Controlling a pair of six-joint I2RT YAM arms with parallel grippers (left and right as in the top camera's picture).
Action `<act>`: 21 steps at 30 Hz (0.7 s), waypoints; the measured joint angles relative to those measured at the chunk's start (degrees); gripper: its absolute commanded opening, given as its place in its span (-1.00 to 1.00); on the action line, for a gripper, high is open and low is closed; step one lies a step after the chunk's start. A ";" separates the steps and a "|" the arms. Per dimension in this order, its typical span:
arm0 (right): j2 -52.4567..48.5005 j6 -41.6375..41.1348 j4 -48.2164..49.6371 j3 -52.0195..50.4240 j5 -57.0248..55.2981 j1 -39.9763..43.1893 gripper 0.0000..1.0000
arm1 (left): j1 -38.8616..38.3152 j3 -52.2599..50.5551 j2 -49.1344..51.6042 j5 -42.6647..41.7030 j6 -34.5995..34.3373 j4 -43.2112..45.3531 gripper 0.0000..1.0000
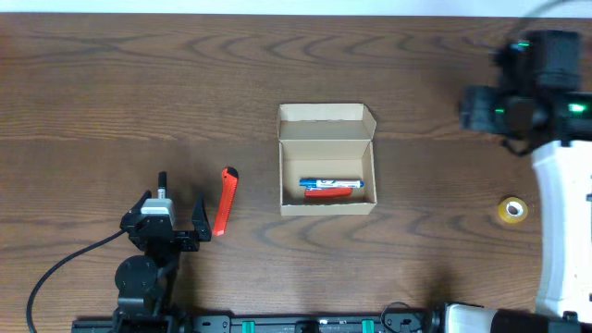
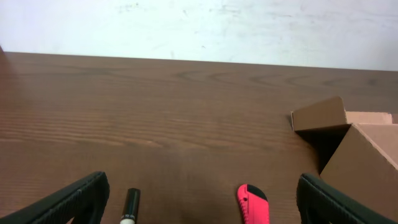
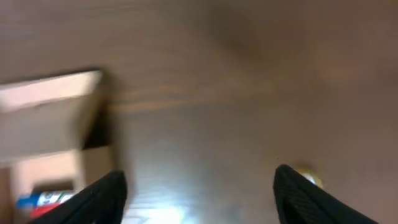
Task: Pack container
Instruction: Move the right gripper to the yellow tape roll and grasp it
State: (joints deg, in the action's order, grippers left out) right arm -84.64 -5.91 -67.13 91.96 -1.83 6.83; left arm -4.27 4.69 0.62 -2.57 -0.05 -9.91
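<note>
Your small tan cardboard box (image 1: 326, 153) sits mid-table, flap lid folded back on the far side, top open. Inside, against the near wall, there's a blue-and-white marker pen (image 1: 331, 183) with a slim red tool (image 1: 329, 193) just beside it on the near side.

Left of the box, on the bare wood, lies a red-orange utility knife (image 1: 225, 201), running near to far. Further left is a thin black marker (image 1: 163, 181).

Your left gripper (image 2: 202, 183) is low at the near-left, jaws spread wide and holding nothing. The black marker's end pokes between its fingers (image 2: 81, 199).

Your right gripper (image 3: 200, 174) is up at the far right. That view is blurred, but the jaws are clearly parted and empty, and below them is wood with the box's edge to the left.

A small yellow tape roll (image 1: 511, 209) lies on the right, well apart from the box.
</note>
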 measured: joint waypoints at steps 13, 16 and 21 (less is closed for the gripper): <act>-2.32 -11.98 6.34 -22.56 -2.64 14.80 0.34 | 0.00 0.00 0.00 -0.02 0.00 0.00 0.90; -2.86 -11.76 9.92 -26.62 -2.69 14.80 0.36 | 0.00 0.00 0.00 -0.02 0.00 0.00 0.90; -2.97 -10.86 12.70 -28.70 -2.58 15.15 0.38 | 0.00 0.00 0.00 -0.02 0.00 0.00 0.90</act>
State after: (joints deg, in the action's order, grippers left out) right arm -87.61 -16.78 -54.43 63.26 -4.40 21.98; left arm -4.27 4.69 0.62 -2.59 -0.05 -9.91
